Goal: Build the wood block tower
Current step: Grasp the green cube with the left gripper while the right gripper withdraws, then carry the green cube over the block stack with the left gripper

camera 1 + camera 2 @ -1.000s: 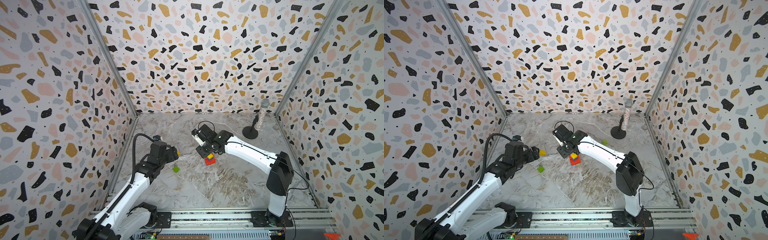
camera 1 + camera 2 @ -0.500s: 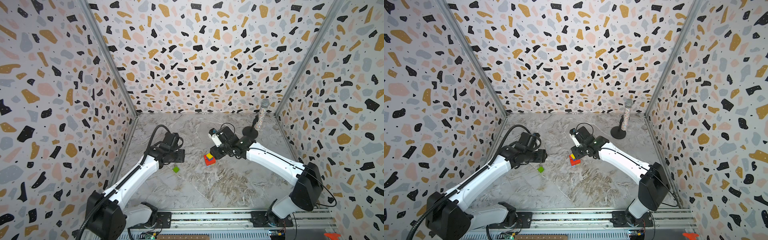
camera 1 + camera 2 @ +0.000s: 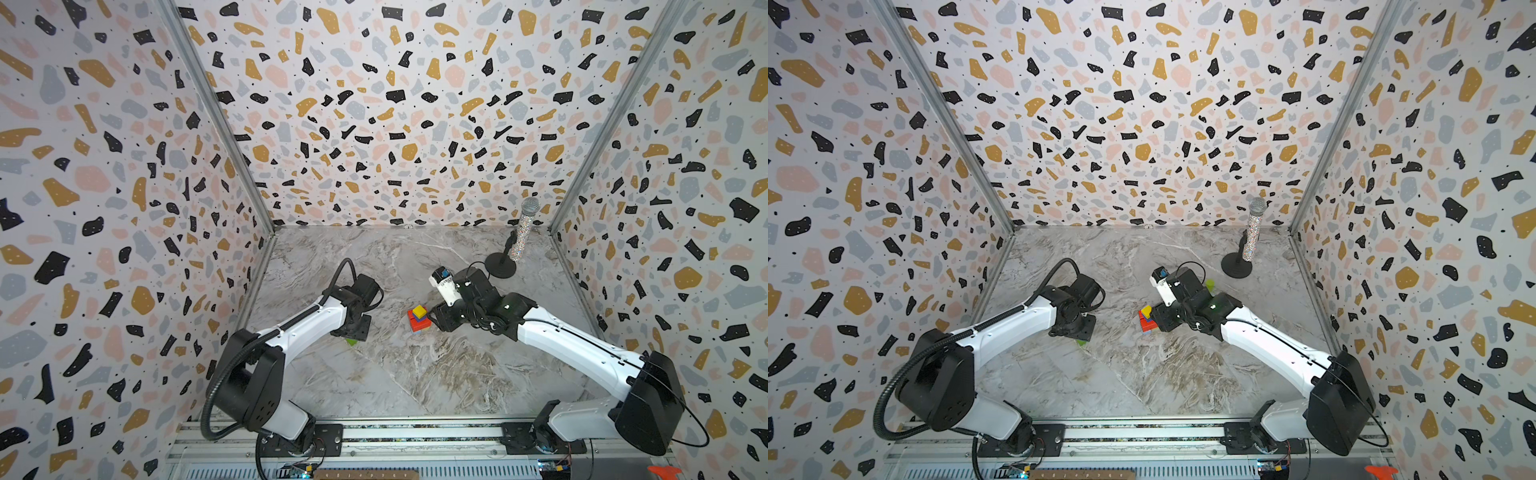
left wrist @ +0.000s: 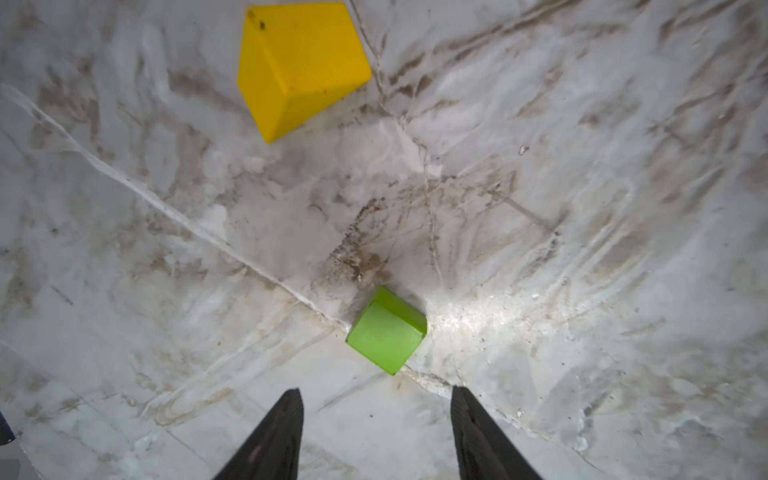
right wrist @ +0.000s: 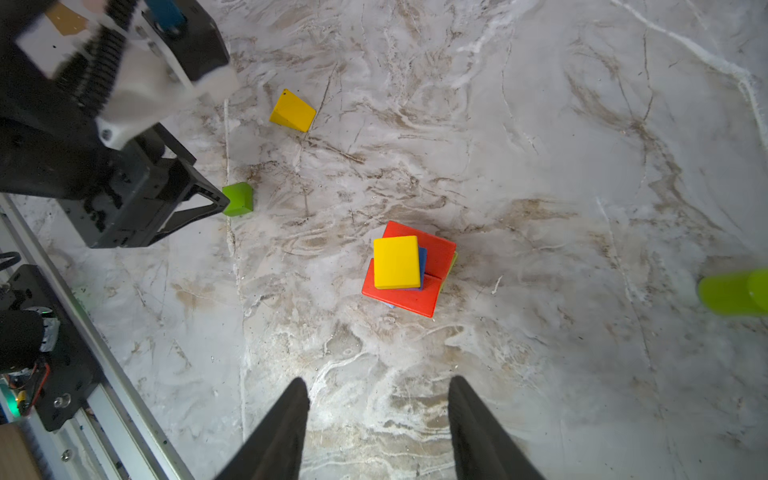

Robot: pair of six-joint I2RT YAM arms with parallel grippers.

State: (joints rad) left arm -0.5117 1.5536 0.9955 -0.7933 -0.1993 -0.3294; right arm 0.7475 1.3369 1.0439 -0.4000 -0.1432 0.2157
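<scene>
The tower stands mid-floor: a yellow cube on top, a blue block under it, red bricks below. My right gripper is open and empty, drawn back just right of the tower. A small green cube lies loose on the floor. My left gripper hangs over it, open, the cube just beyond its fingertips and not between them. A loose yellow block lies farther off.
A glittery microphone on a black round stand sits at the back right. A green cylinder lies behind the right arm. The metal rail runs along the front, and patterned walls close three sides.
My left arm swung inward and came down over the green cube, its jaws narrowing. My right gripper drew back from above the tower to its right side.
</scene>
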